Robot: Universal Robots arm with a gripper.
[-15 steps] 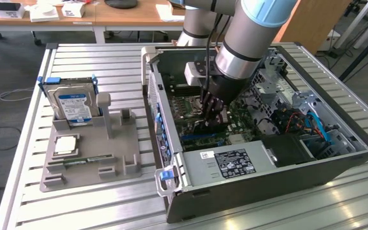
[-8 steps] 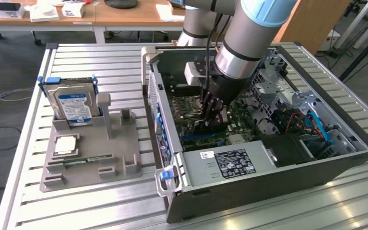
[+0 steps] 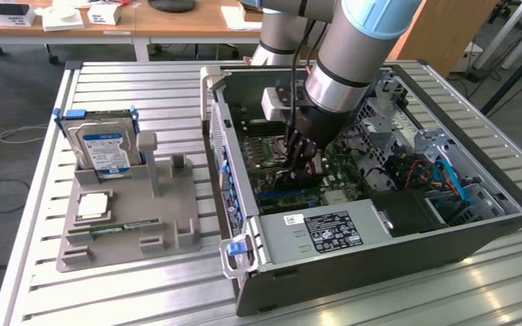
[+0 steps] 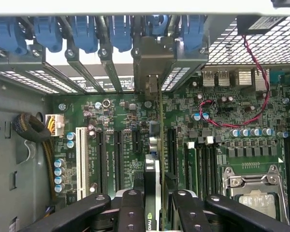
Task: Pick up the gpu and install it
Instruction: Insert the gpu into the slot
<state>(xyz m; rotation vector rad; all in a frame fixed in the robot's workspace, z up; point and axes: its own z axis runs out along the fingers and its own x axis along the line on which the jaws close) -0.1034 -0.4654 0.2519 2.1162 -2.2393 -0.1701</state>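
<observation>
Black fingers (image 4: 135, 212) pinch the edge-on gpu (image 4: 153, 193), its lower half hidden.

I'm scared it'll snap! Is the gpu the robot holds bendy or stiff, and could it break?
Probably stiff: the gpu stands straight on edge in the end effector, with no sag. Likely fragile, being a thin board. It may tip easily if let go, since it is so narrow.

I see a big metal table (image 3: 116, 75) made of long silver bars. On it sits an open computer case (image 3: 478, 238), toward the exterior view's right. Beside it, on the left, sits a gray holder tray (image 3: 130, 234). The two stand near each other.
</observation>
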